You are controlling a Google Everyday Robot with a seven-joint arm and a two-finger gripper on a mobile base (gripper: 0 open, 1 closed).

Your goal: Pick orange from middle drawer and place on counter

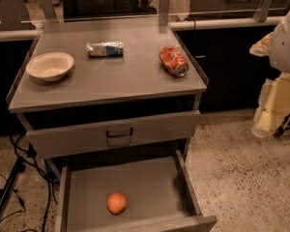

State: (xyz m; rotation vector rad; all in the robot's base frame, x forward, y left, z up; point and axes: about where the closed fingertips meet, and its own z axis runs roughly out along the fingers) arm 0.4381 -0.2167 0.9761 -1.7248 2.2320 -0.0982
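The orange (116,203) lies on the floor of the open middle drawer (150,187), near its front and a little left of centre. The drawer is pulled out at the bottom of the cabinet. The counter (111,76) is the grey top of the cabinet above it. My white arm (286,35) enters at the right edge, and my gripper (273,108) hangs below it, well to the right of the cabinet, over the floor and far from the orange. It holds nothing that I can see.
On the counter are a white bowl (50,65) at the left, a crumpled snack bag (105,48) at the back middle and a red-orange soda can (174,61) lying at the right. The upper drawer front (118,134) with a loop handle is nearly shut. Cables (9,178) lie on the floor at the left.
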